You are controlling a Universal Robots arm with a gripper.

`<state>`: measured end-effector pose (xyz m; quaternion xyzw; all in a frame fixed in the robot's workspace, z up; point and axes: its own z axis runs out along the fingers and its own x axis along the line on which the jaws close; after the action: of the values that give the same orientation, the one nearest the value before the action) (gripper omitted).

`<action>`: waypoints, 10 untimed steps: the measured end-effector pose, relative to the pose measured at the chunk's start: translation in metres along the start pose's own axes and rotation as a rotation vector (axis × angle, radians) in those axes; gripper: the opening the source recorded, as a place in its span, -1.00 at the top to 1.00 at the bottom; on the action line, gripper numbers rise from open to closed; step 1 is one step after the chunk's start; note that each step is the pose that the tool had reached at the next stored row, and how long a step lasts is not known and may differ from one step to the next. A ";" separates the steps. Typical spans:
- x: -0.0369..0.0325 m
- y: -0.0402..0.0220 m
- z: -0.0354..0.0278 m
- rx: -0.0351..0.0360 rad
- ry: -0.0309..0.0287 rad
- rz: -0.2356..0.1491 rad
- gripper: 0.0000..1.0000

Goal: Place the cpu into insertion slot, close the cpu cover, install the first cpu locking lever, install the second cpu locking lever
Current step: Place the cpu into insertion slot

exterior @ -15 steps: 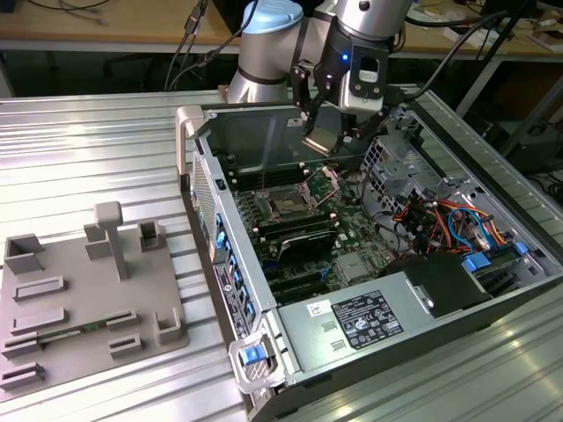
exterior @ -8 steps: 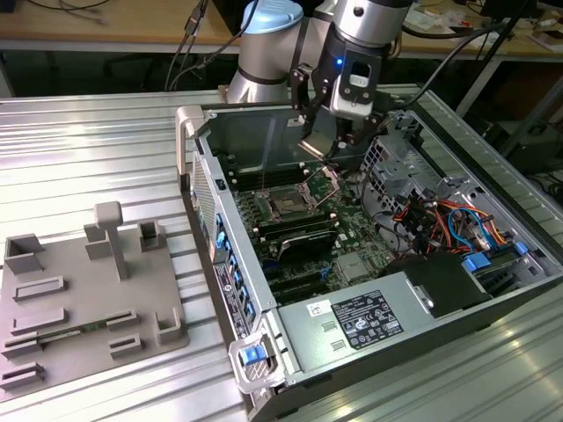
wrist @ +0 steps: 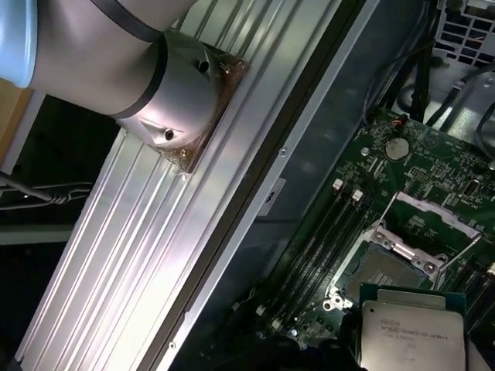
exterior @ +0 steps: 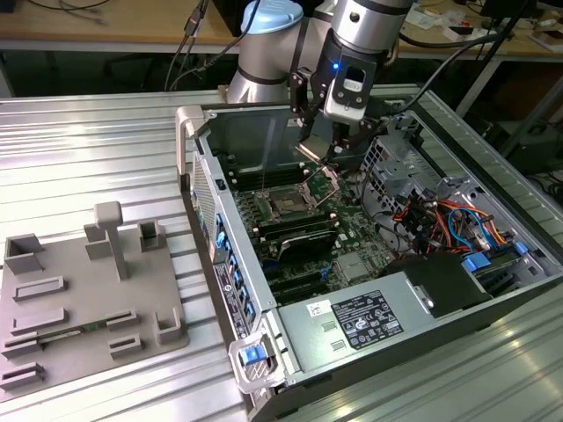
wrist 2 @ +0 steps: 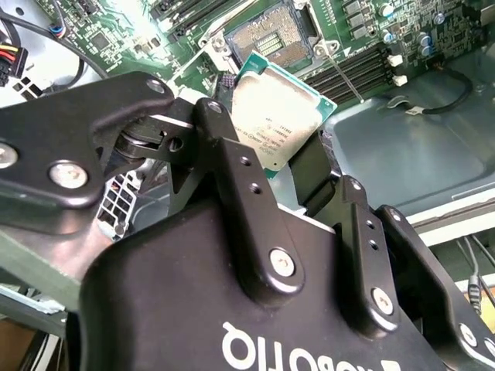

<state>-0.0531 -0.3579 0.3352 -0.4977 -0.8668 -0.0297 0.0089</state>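
The pincer [wrist 2: 271, 151] was clamped on the cpu [wrist 2: 272, 108], a finger at each of two opposite edges, holding it tilted in the air over the green board [exterior: 356, 255] inside the open computer case [exterior: 224, 255]. The insertion slot [wrist: 384, 272] lay just below, its dark centre uncovered. The cpu cover [wrist: 427, 219] stood swung up on its hinge. The case sat on a ribbed metal table [exterior: 88, 149].

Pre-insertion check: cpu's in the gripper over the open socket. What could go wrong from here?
1. The cpu, pinched by its edges in the gripper, looks tilted relative to the insertion slot; it could land skewed and damage contacts.
2. The raised cpu cover stands close by; the gripper may clip it.
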 end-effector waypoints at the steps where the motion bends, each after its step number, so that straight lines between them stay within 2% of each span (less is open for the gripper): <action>1: 0.0000 0.0000 0.0000 0.0001 0.0000 0.000 -0.09; 6: -0.0001 0.0001 0.0005 -0.0009 -0.0003 0.013 -0.09; 10: -0.0001 -0.0001 0.0026 -0.0012 -0.0014 0.068 -0.09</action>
<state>-0.0531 -0.3579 0.3326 -0.5269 -0.8494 -0.0296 0.0090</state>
